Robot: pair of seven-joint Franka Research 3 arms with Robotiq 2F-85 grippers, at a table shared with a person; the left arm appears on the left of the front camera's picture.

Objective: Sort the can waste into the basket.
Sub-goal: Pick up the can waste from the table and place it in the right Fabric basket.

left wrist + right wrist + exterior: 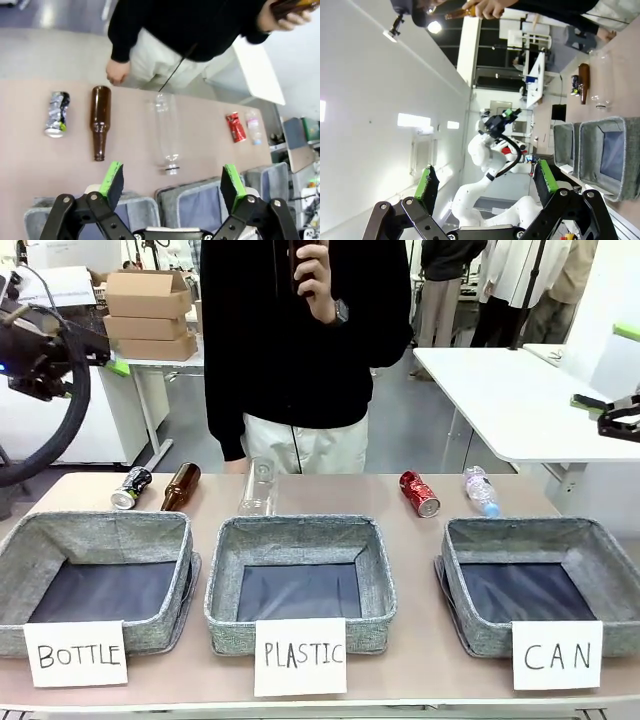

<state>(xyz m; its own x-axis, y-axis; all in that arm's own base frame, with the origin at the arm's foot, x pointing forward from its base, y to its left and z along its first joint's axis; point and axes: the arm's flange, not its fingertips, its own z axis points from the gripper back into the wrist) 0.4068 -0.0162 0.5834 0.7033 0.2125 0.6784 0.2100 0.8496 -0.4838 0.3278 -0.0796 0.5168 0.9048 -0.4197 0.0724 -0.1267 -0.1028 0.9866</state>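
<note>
Three grey baskets stood along the near edge of the tabletop [340,498] in the front view: the BOTTLE basket [100,528], the PLASTIC basket [300,528] and the CAN basket [520,530]. Each had a handwritten card facing the robot, evidently as a sorting label. All three were empty.

Beyond them the waste lay on its side in one mixed row, apparently set out for picking. The dark can [131,488] lay behind the BOTTLE basket, just beside a brown bottle [181,486]. The red can [420,494] lay near the CAN basket's far left corner, close to a small plastic bottle [482,490]. A clear bottle [258,488] lay between the two groups.

In the left wrist view, the left end effector [172,180] hung above the baskets, spread wide and empty, which read as a ready posture. A person's hand [118,72] hung just past the far edge.

In the right wrist view, the right end effector [485,182] was likewise spread and empty, turned towards a white wall. The tabletop sat at the margin of this view, where the cans could not be made out with confidence.

The tabletop surface was matt, pale brown and uncluttered. The room held white tables, stacked cardboard boxes [148,308] and a grey floor.
</note>
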